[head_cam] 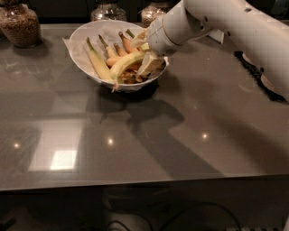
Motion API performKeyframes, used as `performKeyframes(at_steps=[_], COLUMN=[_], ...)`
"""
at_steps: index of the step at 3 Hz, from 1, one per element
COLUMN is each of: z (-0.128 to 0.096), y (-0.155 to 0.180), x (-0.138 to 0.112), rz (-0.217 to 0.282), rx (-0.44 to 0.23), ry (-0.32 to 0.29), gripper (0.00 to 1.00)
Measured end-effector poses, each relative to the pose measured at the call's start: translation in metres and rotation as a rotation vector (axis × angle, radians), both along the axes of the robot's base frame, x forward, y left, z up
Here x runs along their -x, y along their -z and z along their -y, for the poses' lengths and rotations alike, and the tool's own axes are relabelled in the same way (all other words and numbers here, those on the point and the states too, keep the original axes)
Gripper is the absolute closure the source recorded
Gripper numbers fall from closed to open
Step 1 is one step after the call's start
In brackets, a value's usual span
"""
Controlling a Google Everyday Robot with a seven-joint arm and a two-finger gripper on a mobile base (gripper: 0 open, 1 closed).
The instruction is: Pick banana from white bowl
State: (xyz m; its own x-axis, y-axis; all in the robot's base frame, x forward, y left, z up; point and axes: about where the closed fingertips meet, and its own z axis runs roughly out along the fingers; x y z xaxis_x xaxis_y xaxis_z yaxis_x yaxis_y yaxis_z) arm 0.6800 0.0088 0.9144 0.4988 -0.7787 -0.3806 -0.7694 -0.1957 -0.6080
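The white bowl [83,34] with its paper liner stands at the back of the grey table. The banana [124,64], long, curved and pale yellow-green, lies on top of the other fruit, and its thin stem end reaches over the bowl's front rim. My gripper [151,62] is down inside the bowl's right side, right at the banana's upper end. A straighter yellow-green banana [98,63] lies to the left, and small orange-brown bananas [123,45] lie behind.
Glass jars stand along the back: one at far left [18,25] and two behind the bowl [103,9], [153,11]. My white arm [226,22] crosses the upper right and hides part of some stacked dishes [266,83]. The grey table [135,144] ends at the front.
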Motion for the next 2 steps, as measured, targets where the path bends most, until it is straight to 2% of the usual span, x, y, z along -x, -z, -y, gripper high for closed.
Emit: performKeyframes(at_steps=[1,2], z=[0.0021,0.0055], y=[0.0065,0.0036], x=[-0.0071,-0.0086], rz=[0.002,0.005], rx=[0.015,0.030], ry=[0.013,0.024], gripper=[0.59,0.82])
